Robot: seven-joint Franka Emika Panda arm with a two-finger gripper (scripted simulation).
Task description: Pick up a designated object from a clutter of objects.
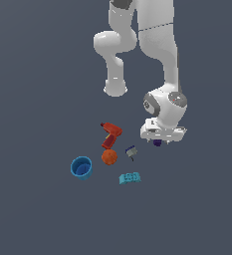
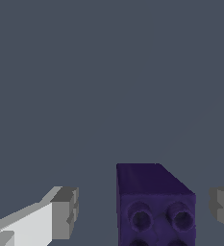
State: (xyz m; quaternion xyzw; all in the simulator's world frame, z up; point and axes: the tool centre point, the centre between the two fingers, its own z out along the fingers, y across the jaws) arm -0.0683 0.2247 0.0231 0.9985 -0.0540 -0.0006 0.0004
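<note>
Looking down on the grey floor in the exterior view, the tiny purple lump (image 1: 157, 142) shows only as a dark speck poking out just under the white gripper (image 1: 162, 135), too small here to read its shape or heading. Off toward the exterior view's left lie the grey-and-blue piece (image 1: 131, 152), orange ball (image 1: 109, 157), red drill-like tool (image 1: 110, 135), blue cup (image 1: 81, 168) and teal flat block (image 1: 130, 178).

From the wrist view, that lump (image 2: 154, 204) is a deep purple box-shaped brick, round studs on the face toward the camera, its long axis running away from the lens. It sits between the grey fingertips (image 2: 65, 211), which stand wide apart, clear of both its sides.
</note>
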